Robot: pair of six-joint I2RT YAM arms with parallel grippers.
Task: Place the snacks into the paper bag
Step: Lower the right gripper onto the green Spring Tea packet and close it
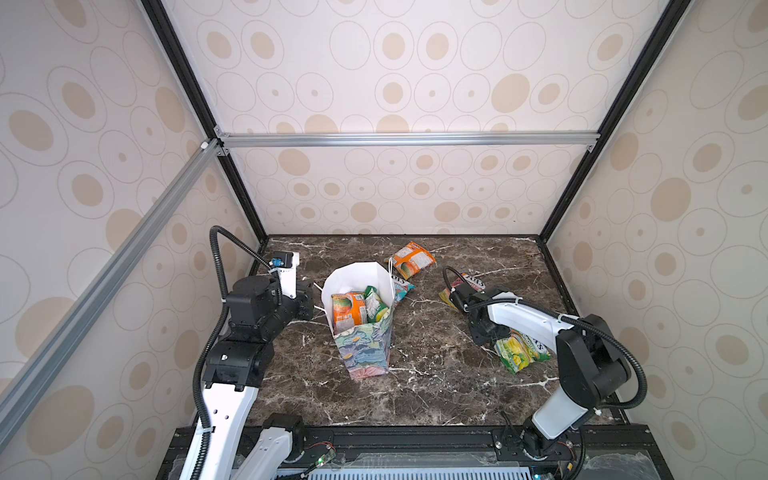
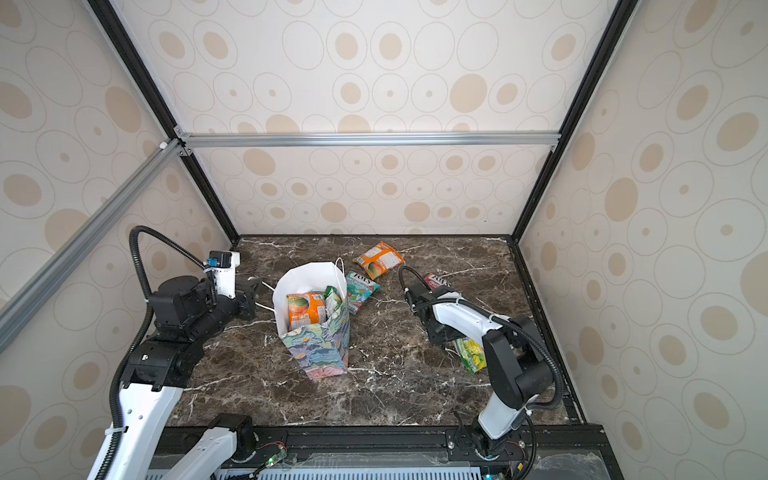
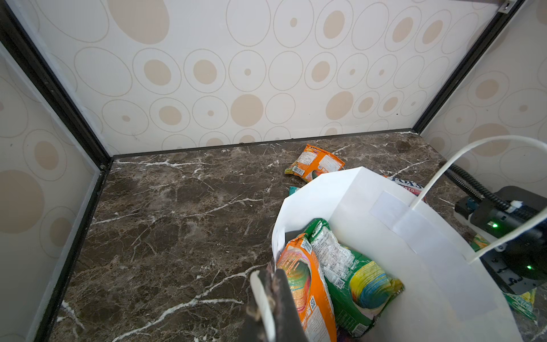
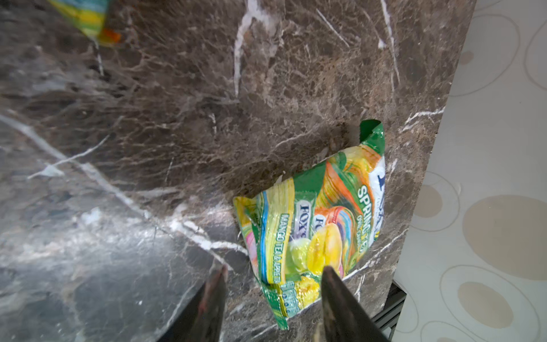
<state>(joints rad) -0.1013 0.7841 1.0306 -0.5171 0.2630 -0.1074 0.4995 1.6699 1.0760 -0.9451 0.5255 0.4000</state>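
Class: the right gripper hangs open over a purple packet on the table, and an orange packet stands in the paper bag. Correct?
Wrong colour: the packet under the open right gripper is green and yellow, not purple; the right wrist view shows it. The rest holds: the orange packet stands in the paper bag.

- paper bag [image 1: 365,353]: ext. pastel blue/green/pink painterly floral; int. white; cord handles white.
- orange pkt in bag [image 1: 348,311]: orange, multicolour swirl.
- green pkt in bag [image 3: 355,281]: green, yellow/blue swirl, white back panel.
- orange pkt at back [image 1: 412,261]: orange w/ white panels.
- teal pkt [image 2: 358,291]: teal, white logo patch.
- red pkt [image 2: 435,281]: red, white logo patch; rest hidden.
- green-yellow pkt [image 4: 319,219]: green edges, yellow/orange streaks, yellow fruit pic.
- table [image 1: 436,386]: dk brown marble, white veins.
- walls [image 1: 415,70]: cream, beige ovals in thin rings.
- frame [image 1: 407,139]: black posts, silver bars.
- arms [image 1: 523,318]: white shells, black joints.
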